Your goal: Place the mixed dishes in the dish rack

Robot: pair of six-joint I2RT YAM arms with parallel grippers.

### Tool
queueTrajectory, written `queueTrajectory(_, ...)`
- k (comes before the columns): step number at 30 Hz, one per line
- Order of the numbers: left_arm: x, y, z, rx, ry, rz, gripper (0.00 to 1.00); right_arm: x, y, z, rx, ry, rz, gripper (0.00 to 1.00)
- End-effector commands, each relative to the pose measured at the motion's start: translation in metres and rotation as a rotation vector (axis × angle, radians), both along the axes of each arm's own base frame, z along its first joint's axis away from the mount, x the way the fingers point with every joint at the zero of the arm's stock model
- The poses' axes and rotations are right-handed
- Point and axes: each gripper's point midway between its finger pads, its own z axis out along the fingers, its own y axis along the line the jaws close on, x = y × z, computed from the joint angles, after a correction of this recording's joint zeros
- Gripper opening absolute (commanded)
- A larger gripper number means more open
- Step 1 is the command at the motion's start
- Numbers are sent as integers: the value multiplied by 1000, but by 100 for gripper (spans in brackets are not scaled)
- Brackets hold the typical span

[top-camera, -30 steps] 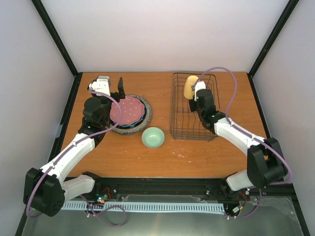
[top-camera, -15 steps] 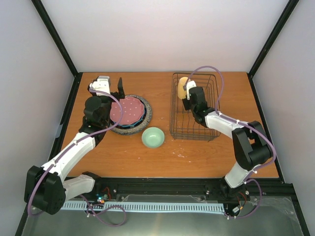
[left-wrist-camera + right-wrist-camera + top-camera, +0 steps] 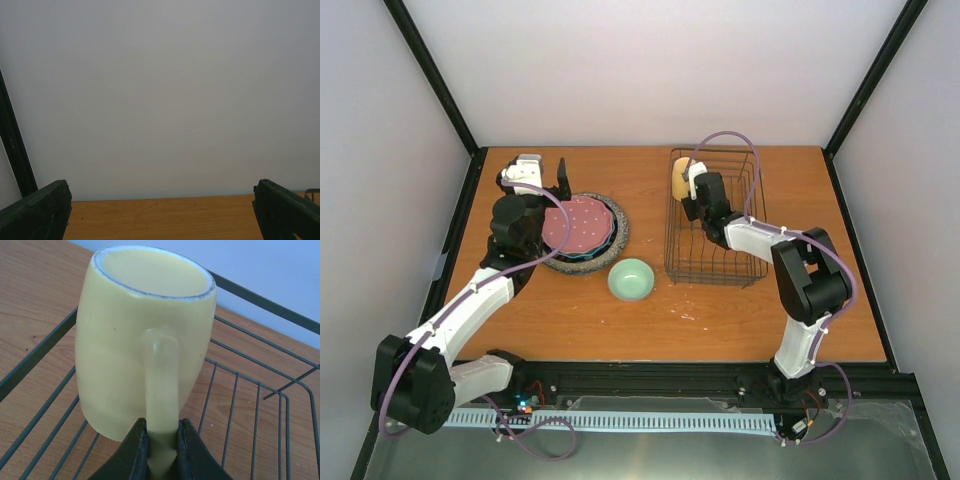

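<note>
1. Your right arm has its jaws clamped together on the handle of the yellow mug. The flat end facing the wrist camera looks like the mug's base.
2. Over the last second the mug has travelled leftward across the far end of the dish rack. It now hangs at the rack's far left corner, and the forearm has swung in over the wires.
3. Read that as lining up for the set-down. The mug is inside the rack's outline but not released. You cannot tell from these views whether it rests on the wires yet.
4. Your left arm has not moved. Its jaws stand wide apart with nothing between them, at the far left of the surface, just beside the plate pile. Its camera sees mostly the back wall.
5. The rest is untouched. The pink dotted plate tops the pile, and the mint-green bowl sits on the surface between the pile and the rack. So the mug is probably the first dish in.
</note>
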Motion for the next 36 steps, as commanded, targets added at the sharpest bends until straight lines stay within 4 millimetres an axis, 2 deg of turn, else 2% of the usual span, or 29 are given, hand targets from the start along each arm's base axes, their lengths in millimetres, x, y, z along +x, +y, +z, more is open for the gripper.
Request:
queueTrajectory(1, 2, 5, 2, 12, -11, 23, 100, 25, 11, 45, 68, -137, 2, 3)
queueTrajectory(9, 0, 8, 2, 17, -6, 37, 100, 39, 4, 21, 43, -89, -24, 3)
queueTrajectory(12, -1, 9, 1, 13, -3, 38, 100, 37, -3, 9, 36, -55, -35, 3)
queueTrajectory(19, 0, 7, 0, 2, 0, 26, 100, 28, -18, -5, 31, -22, -68, 3)
queueTrajectory(28, -4, 9, 2, 3, -4, 31, 100, 28, -17, -18, 23, 22, -64, 3)
queueTrajectory(30, -4, 9, 2, 3, -3, 32, 100, 28, -18, -20, 14, 37, -69, 6)
queueTrajectory(33, -4, 10, 2, 4, -4, 33, 100, 24, -22, -19, 11, 42, -83, 16)
queueTrajectory(36, -5, 9, 4, 1, -8, 31, 100, 20, -26, -17, 3, 38, -94, 17)
